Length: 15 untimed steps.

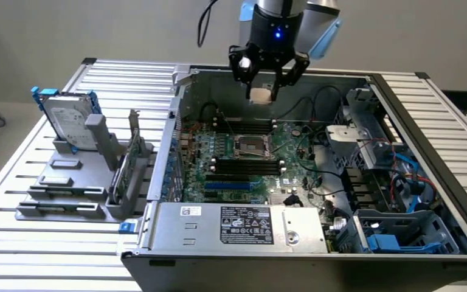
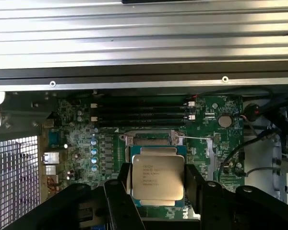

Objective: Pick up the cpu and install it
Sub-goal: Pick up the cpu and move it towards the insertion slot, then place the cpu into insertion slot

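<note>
Black claw (image 2: 156,196) clamped the small flat square silver-topped cpu (image 2: 157,178) by two edges, high above the open grey computer case (image 1: 177,231), well apart from the dark metal-framed socket (image 1: 250,145). We judged a tilted or offset seating could damage that socket.

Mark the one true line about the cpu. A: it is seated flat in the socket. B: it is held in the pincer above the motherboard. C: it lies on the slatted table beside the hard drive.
B: the pincer grips the cpu by two opposite edges, raised over the motherboard and its socket.
</note>
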Motion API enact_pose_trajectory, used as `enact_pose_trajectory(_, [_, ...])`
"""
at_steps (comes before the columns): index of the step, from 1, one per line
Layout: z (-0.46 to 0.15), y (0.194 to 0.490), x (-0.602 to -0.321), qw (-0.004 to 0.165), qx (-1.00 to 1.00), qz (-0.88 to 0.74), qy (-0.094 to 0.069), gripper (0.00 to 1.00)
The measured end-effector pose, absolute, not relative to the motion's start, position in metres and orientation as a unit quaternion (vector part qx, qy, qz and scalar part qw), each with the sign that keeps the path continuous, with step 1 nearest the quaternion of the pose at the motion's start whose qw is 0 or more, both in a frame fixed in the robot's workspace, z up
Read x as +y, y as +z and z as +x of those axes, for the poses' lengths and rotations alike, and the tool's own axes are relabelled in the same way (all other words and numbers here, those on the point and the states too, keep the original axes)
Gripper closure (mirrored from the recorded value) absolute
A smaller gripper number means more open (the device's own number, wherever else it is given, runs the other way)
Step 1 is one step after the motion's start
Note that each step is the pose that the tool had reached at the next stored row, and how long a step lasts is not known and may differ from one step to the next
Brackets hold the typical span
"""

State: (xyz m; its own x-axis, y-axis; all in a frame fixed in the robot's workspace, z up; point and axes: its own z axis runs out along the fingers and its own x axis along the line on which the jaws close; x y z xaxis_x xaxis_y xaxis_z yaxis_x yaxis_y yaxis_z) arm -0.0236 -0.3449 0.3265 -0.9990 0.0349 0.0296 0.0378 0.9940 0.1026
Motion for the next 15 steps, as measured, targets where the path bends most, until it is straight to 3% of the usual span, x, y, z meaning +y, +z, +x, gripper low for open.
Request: enact_pose_trajectory(15, [-0.0234, 0.3150, -0.3451, 0.015, -0.999, -0.015, -0.050, 0.45])
